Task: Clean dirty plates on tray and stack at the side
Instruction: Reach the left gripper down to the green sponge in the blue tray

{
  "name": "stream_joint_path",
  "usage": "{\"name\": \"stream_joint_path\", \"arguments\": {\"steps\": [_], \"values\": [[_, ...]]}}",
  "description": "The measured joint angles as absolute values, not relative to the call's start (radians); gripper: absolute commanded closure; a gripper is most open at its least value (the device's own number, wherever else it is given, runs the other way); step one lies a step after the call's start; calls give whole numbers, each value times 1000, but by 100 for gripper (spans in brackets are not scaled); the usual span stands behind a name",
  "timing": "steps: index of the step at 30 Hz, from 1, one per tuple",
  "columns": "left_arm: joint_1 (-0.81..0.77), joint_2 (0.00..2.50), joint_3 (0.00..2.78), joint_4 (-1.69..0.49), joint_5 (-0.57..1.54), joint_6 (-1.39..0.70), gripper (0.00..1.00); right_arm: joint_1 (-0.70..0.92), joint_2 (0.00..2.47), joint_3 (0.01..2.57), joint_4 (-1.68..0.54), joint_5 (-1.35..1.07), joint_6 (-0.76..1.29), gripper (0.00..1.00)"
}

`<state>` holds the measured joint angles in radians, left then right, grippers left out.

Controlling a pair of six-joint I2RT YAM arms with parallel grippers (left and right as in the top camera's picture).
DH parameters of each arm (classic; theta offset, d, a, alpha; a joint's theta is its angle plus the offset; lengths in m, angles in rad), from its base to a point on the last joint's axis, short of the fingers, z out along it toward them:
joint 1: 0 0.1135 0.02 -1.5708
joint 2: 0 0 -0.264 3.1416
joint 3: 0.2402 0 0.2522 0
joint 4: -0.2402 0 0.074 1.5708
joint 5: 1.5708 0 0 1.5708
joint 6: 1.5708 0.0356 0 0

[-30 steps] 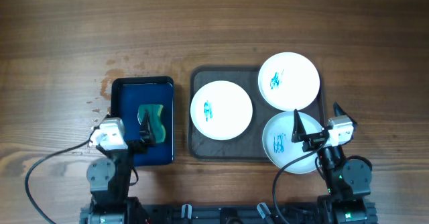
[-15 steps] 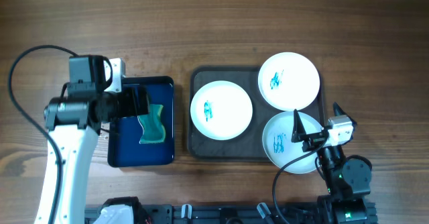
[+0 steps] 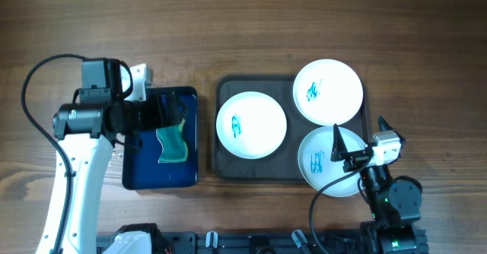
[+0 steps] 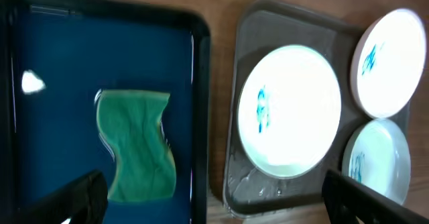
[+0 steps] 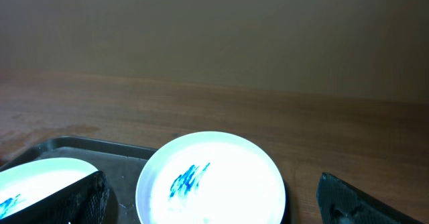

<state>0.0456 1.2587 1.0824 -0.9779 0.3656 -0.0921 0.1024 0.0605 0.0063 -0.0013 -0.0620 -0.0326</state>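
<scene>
Two grippers, both with jaws spread wide, nothing held. Left gripper (image 3: 171, 113): above dark blue tray (image 3: 141, 174), with green sponge (image 3: 173, 144) just below and slightly nearer the base, long axis running near-to-far. Descend with jaws across the sponge's narrow width. Rightward: three marked plates (image 3: 251, 125) on grey-brown tray (image 3: 228, 166), none stacked aside. Right gripper (image 3: 358, 125): over nearest plate's rim.

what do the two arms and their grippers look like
The left arm has a long white link, black joints, a white wrist block and a black looping cable. Its left gripper has dark fingers. The right arm is black with a green light; the right gripper has a white block and black pointed fingers.
</scene>
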Motion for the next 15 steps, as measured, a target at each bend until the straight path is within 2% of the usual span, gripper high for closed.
{"name": "stream_joint_path", "arguments": {"steps": [8,12,15], "values": [[46,1259,1084,-892,350,-139,0,102,60,6,-1,-62,-33,0],[45,1266,1111,-1047,155,-290,6,102,60,6,-1,-62,-33,0],[45,1330,1153,-1154,104,-344,14,102,60,6,-1,-62,-33,0]]}}
